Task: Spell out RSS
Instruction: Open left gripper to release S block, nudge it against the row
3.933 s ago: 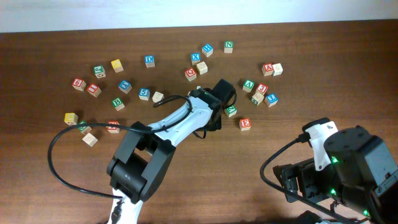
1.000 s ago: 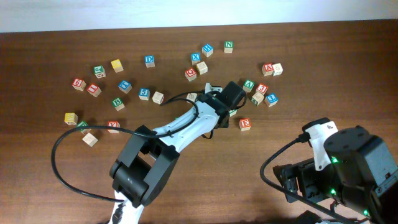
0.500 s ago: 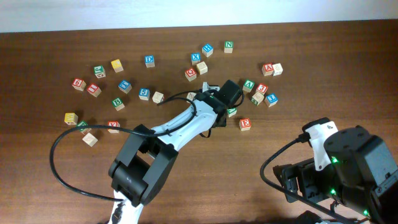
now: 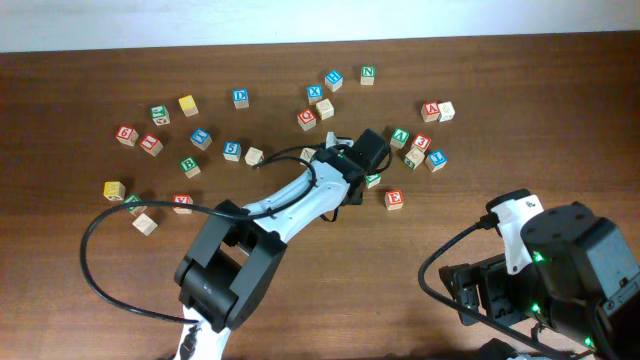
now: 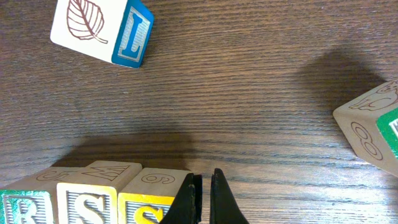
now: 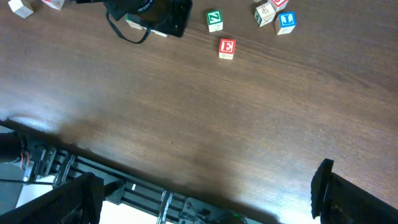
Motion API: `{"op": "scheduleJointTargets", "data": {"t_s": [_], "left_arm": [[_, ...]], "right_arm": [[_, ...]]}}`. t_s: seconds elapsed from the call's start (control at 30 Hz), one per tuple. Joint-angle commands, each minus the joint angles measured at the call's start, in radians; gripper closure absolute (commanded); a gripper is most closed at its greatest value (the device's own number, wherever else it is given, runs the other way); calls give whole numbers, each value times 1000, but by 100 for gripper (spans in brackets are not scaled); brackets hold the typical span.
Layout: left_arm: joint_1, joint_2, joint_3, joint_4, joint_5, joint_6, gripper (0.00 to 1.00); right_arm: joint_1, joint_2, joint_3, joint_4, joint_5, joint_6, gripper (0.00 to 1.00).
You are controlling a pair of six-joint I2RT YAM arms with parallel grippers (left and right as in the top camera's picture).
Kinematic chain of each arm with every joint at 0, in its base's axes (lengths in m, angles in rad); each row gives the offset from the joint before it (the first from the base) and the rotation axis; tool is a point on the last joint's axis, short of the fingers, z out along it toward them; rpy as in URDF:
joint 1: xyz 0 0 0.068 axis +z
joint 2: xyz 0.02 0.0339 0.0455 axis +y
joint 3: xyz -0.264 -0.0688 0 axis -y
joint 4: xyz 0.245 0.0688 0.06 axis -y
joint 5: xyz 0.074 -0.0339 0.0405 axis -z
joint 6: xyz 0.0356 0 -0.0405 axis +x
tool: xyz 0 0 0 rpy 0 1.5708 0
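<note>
In the left wrist view, three wooden blocks stand side by side at the bottom left: a green R block [image 5: 23,210], a white S block [image 5: 84,205] and a yellow S block [image 5: 149,208]. My left gripper [image 5: 204,194] is shut and empty, its fingers just right of the yellow S block. In the overhead view the left gripper [image 4: 366,156] is at the table's middle and hides this row. My right gripper [image 6: 205,193] is open and empty, above the near table edge at the bottom right [image 4: 540,275].
A blue L block [image 5: 102,28] lies beyond the row and another block [image 5: 373,124] to its right. Several loose letter blocks are scattered across the far table, including a red E [image 4: 394,199] and a green block [image 4: 372,180] close to the left gripper.
Since the earliest frame my left gripper has shifted a little to the right and farther back. Over the last second my left gripper has shifted slightly.
</note>
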Motion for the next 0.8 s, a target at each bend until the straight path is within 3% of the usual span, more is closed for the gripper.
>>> {"op": "scheduleJointTargets", "data": {"t_s": [0.0, 0.77], "left_arm": [[3, 10, -10, -5, -23, 16, 100], [3, 2, -6, -16, -37, 16, 100]], "right_arm": [[2, 1, 2, -6, 11, 8, 2], [2, 1, 2, -6, 11, 8, 2]]}}
